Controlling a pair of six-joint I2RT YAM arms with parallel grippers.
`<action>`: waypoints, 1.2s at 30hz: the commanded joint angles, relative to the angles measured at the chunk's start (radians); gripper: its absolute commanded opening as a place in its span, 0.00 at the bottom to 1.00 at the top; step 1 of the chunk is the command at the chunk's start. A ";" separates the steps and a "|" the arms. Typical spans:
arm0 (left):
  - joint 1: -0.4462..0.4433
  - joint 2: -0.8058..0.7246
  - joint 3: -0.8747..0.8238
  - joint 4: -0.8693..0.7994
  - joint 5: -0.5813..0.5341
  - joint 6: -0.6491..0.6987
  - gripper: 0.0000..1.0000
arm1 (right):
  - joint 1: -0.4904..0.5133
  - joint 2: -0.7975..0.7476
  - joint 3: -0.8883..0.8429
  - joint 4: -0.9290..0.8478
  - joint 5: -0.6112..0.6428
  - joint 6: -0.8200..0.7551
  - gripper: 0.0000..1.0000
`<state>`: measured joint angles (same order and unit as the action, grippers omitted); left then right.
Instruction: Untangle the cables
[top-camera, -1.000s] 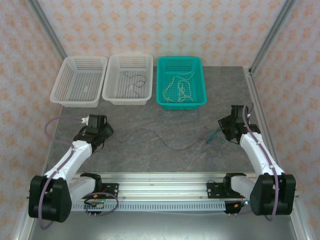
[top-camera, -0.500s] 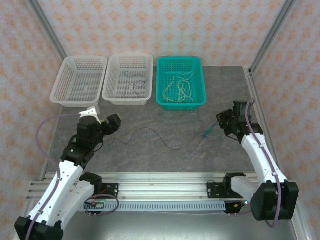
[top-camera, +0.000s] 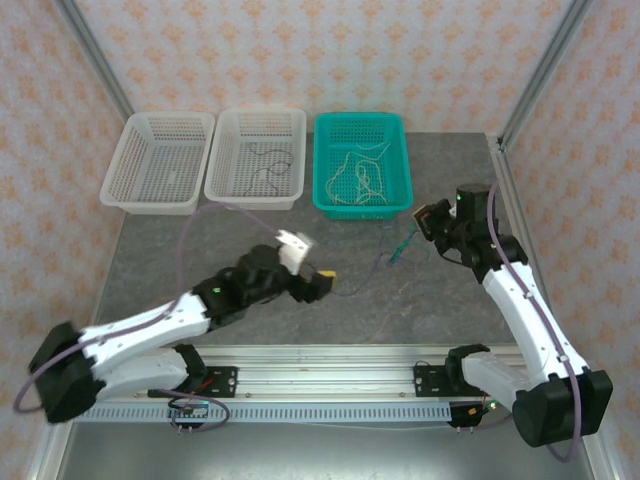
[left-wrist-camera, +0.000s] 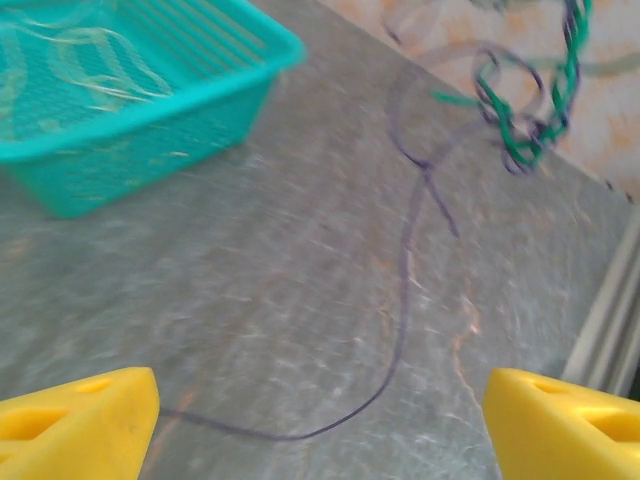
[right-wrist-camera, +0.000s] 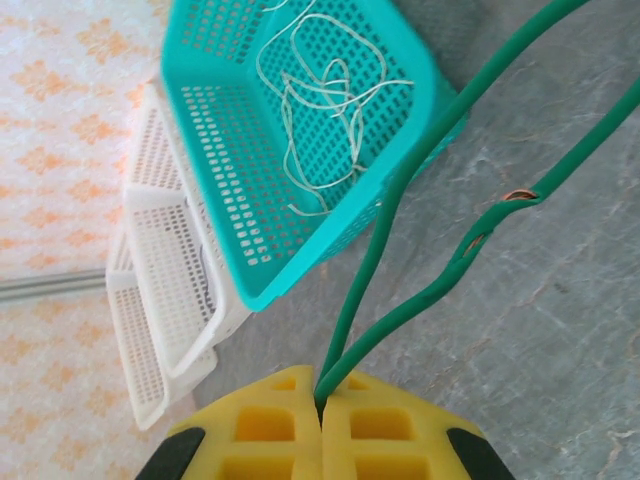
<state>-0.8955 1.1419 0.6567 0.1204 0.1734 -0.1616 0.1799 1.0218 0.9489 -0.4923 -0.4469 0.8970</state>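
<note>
While my right gripper (right-wrist-camera: 322, 410) was clamped on the green cable (right-wrist-camera: 447, 277), my left gripper (left-wrist-camera: 320, 420) hung wide open, empty, above the purple cable (left-wrist-camera: 403, 300).

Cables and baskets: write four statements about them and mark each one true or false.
1. The right hand is shut on a green cable. True.
2. The left hand grips the purple cable. False: it is open, and that cable lies loose on the table.
3. Cream-white cables lie in the teal basket. True.
4. Dark strands lie in the leftmost white basket. False: the dark strands lie in the middle white basket.
</note>
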 joint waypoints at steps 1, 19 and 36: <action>-0.063 0.176 0.099 0.234 0.003 0.057 0.87 | 0.025 -0.024 0.042 0.004 -0.002 0.010 0.00; -0.098 0.478 0.172 0.376 -0.202 -0.069 0.00 | 0.025 -0.040 0.082 -0.102 0.184 -0.019 0.00; 0.194 -0.313 -0.114 -0.043 -0.446 -0.283 0.00 | -0.190 -0.040 -0.134 -0.141 0.474 -0.002 0.00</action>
<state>-0.7395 0.9176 0.5575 0.2531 -0.1810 -0.3904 -0.0021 0.9882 0.8368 -0.6220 -0.0753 0.8860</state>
